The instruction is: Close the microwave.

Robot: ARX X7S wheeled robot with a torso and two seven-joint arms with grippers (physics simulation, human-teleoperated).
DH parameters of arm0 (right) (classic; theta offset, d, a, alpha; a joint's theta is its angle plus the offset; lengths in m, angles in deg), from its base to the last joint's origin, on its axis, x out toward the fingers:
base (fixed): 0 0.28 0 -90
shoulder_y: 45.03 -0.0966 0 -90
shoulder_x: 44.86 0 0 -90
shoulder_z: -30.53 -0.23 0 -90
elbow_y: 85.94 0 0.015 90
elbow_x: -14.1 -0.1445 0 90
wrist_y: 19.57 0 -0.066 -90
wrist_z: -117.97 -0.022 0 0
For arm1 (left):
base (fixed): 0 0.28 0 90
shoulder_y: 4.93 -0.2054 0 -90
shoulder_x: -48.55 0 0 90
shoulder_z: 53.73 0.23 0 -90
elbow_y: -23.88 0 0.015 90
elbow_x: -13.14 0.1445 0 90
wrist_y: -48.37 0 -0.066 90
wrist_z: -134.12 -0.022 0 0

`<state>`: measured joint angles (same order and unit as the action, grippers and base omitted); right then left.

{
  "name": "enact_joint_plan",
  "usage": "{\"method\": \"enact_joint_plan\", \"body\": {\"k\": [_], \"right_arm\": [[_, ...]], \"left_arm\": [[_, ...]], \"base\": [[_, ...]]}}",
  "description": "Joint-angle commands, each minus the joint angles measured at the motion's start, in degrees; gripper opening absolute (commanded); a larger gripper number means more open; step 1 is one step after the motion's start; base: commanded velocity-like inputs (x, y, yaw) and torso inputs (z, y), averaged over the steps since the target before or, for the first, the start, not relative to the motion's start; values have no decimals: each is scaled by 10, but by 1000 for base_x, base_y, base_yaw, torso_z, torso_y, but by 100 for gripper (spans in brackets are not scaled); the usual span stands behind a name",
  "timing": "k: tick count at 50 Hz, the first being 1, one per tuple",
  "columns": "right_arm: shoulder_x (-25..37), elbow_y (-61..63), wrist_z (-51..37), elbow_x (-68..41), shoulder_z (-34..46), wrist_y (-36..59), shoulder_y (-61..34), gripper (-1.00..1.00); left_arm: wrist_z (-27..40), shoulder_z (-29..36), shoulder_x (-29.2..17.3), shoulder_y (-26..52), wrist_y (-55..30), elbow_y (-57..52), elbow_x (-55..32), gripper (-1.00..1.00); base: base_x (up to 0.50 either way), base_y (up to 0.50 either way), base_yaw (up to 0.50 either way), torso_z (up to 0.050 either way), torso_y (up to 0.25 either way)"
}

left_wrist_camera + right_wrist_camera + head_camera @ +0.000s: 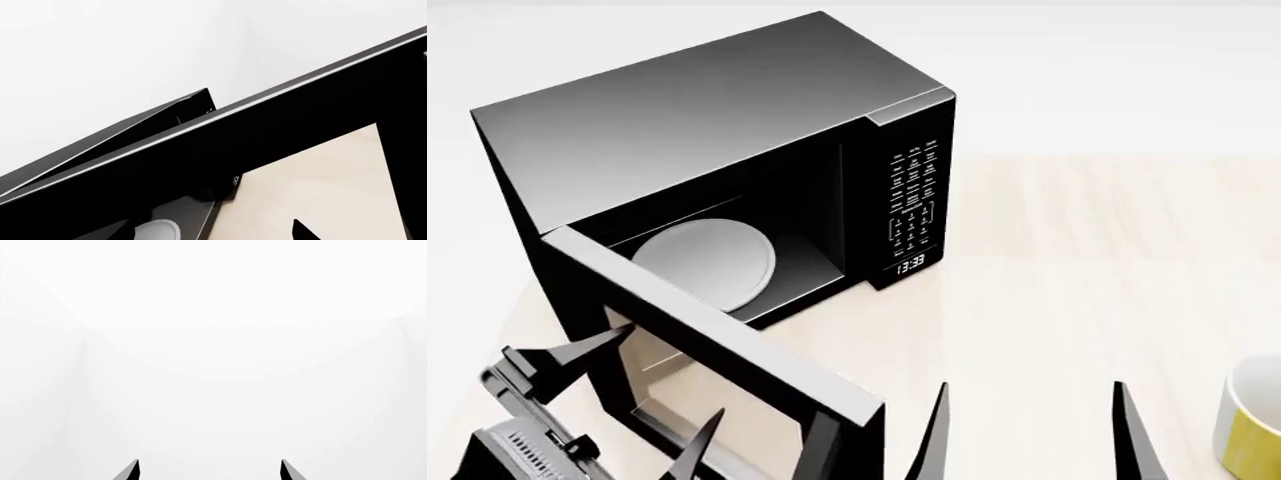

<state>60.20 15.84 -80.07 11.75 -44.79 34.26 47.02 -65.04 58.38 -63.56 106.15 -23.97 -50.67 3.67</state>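
Note:
The black microwave [694,120] stands on the pale table with its glass-windowed door [747,365] swung wide open toward me. The white turntable plate [701,262], the keypad [912,200] and the clock [910,264] show. My left gripper [634,405] is open, close against the outer side of the door, low at its window. In the left wrist view the door frame [280,125] fills the picture, with the plate [157,231] behind and one fingertip [303,232] showing. My right gripper [1030,440] is open and empty, right of the door. In its own wrist view the right gripper [209,471] faces only white wall.
A yellow and white mug [1254,425] stands at the right edge of the head view, right of my right gripper. The light wooden table [1068,260] stretches right of the microwave. A white wall lies behind.

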Motion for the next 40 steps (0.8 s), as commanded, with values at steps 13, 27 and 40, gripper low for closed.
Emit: {"method": "enact_joint_plan", "body": {"k": [13, 27, 40], "right_arm": [[1, 2, 0, 1, -3, 2, -2, 100], [3, -1, -3, 0, -1, -1, -2, 100], [6, -1, -6, -1, 1, 0, -4, 100]], "left_arm": [[7, 5, 32, 23, 13, 36, 15, 100], [20, 6, 44, 38, 22, 53, 23, 100], [48, -1, 58, 57, 36, 81, 35, 100]], "base": [[0, 0, 0, 0, 1], [0, 0, 0, 0, 0], [0, 0, 0, 0, 1]]}}
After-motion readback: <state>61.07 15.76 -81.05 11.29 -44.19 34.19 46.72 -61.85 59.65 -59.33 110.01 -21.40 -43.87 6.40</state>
